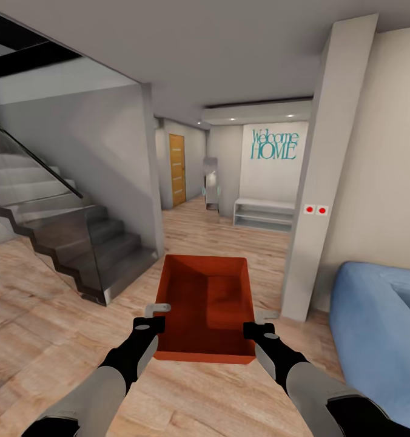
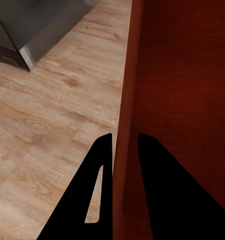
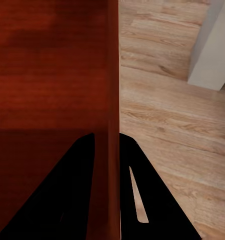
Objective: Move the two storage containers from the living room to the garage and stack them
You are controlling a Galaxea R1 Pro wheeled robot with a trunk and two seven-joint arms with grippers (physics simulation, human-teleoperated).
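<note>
An orange-red storage container [image 1: 205, 306] hangs in front of the robot, held up above the light wood plank floor [image 1: 35, 328] between the two arms. The left gripper [image 1: 158, 311] pinches the container's left side wall: in the left wrist view its two dark fingers [image 2: 92, 190] straddle the thin red wall [image 2: 123, 150], one outside and one inside, drawn in tight against it. The right gripper [image 1: 265, 317] does the same on the right side wall; in the right wrist view the fingers [image 3: 137, 195] sit on either side of the wall [image 3: 111, 125], clenched on it with only the wall's thickness between them.

The box is open-topped and rectangular, its mouth facing up. Its long axis runs straight away from the robot, the short near wall toward the trunk and the far wall toward the hallway. It sits level, roughly centred between the arms.

Outward from it, a dark staircase [image 1: 77, 243] with a glass side panel rises at the left. A white pillar [image 1: 320, 182] stands at the right, carrying two small red buttons [image 1: 315, 210]. A blue sofa [image 1: 375, 340] shows at the right edge. Down the hallway are a wooden door [image 1: 177, 170], a low white bench [image 1: 264, 213], and a wall with teal lettering [image 1: 275, 144] reading "Welcome HOME".
</note>
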